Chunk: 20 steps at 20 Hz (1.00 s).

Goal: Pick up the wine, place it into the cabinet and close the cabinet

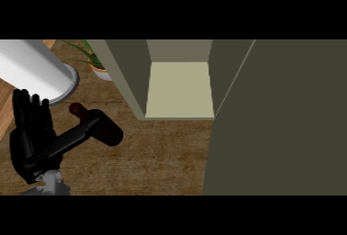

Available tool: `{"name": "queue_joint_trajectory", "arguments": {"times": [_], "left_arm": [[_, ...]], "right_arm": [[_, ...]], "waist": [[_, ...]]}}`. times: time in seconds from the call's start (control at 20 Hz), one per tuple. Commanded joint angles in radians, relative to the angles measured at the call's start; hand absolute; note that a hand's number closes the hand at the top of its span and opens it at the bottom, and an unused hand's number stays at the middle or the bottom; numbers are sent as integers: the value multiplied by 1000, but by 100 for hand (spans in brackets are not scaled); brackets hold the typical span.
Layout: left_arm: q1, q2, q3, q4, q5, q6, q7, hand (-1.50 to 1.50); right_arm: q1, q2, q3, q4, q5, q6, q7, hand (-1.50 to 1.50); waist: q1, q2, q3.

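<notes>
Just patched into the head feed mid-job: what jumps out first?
The open cabinet fills the upper middle, its pale shelf bare, with its big door swung out across the right. At lower left the left hand stands by the dark wine bottle on the counter, thumb lying across it.

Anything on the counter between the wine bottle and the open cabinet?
No. In the head view, only bare counter lies between the wine bottle and the cabinet.
</notes>
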Motion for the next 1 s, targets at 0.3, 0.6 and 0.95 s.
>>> {"name": "queue_joint_trajectory", "arguments": {"times": [0.3, 0.6, 0.95], "left_arm": [[52, -44, 102, 303, 190, -160, -304, -150], [-3, -32, 140, 435, 209, -216, -364, -150], [2, -44, 177, 690, 301, -351, -602, -150]], "right_arm": [[26, 13, -12, -62, -56, 16, -1, -150], [-40, -15, -66, -69, -80, 16, 79, -150], [-18, 37, -2, -48, -9, -12, 43, -150]], "waist": [[0, 0, 0], [2, 0, 0], [1, 1, 0]]}}
